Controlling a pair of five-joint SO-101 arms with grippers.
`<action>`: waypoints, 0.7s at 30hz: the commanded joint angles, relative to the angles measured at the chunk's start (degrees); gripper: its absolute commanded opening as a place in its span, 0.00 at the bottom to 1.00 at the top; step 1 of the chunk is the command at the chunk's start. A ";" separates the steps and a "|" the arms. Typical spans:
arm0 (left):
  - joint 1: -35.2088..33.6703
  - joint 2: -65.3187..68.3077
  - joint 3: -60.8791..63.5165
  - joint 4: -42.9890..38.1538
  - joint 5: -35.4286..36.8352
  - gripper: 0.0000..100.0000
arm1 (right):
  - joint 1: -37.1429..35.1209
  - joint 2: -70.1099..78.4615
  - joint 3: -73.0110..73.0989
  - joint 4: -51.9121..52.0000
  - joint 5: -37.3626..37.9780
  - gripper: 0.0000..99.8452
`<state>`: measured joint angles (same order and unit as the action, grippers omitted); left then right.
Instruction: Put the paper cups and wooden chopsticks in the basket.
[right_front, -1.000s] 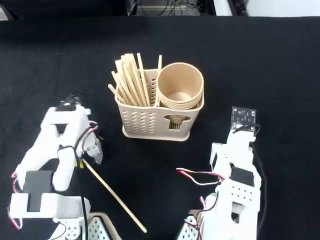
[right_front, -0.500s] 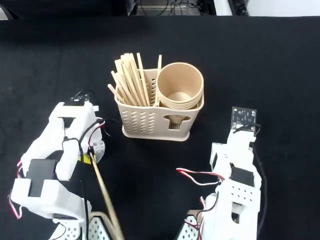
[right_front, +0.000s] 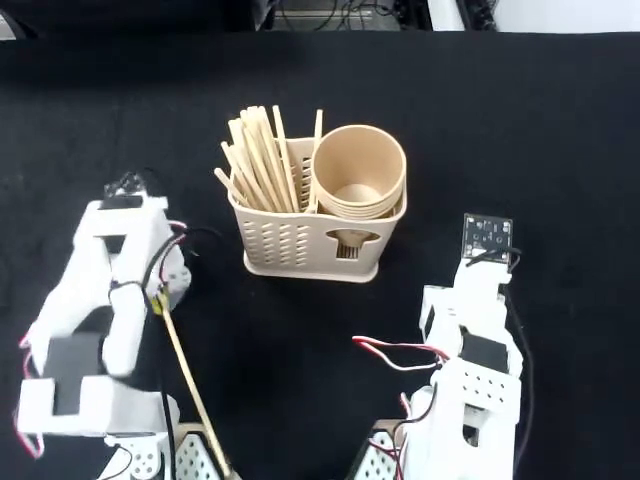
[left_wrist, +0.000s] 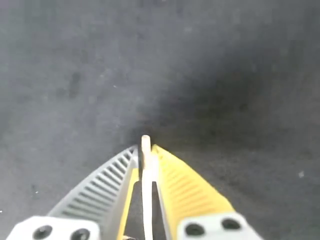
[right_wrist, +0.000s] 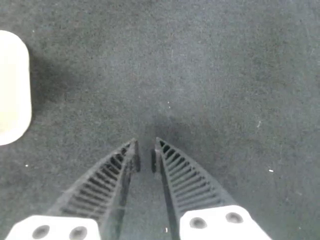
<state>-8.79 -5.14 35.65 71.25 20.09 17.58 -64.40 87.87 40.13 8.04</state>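
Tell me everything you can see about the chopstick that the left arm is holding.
The chopstick is one thin, straight stick of pale wood with a blunt tip. The left gripper is shut on it near one end, a grey finger and a yellow finger pressing its two sides, and the tip pokes just past them. The rest slants back beside the arm, over the black table, towards the near edge. It is apart from the basket, on the left arm's side.

I get even overhead light on the black table (right_front: 520, 120), and the white arms (right_front: 470, 340) show bright. A soft shadow darkens the cloth beyond the left gripper (left_wrist: 145, 146); another sits beside the basket (right_wrist: 12, 85).
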 joint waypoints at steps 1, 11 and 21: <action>0.22 -10.37 -0.22 1.67 1.85 0.03 | -0.26 0.04 -0.40 -1.05 0.62 0.06; -4.88 -34.64 -6.55 2.99 0.70 0.03 | -0.26 0.04 -0.40 -1.05 0.62 0.06; -9.45 -54.77 -27.03 1.67 -10.46 0.03 | -0.26 0.04 -0.40 -1.05 0.62 0.06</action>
<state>-17.93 -55.60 17.19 74.07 10.77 17.58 -64.40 87.87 40.13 8.04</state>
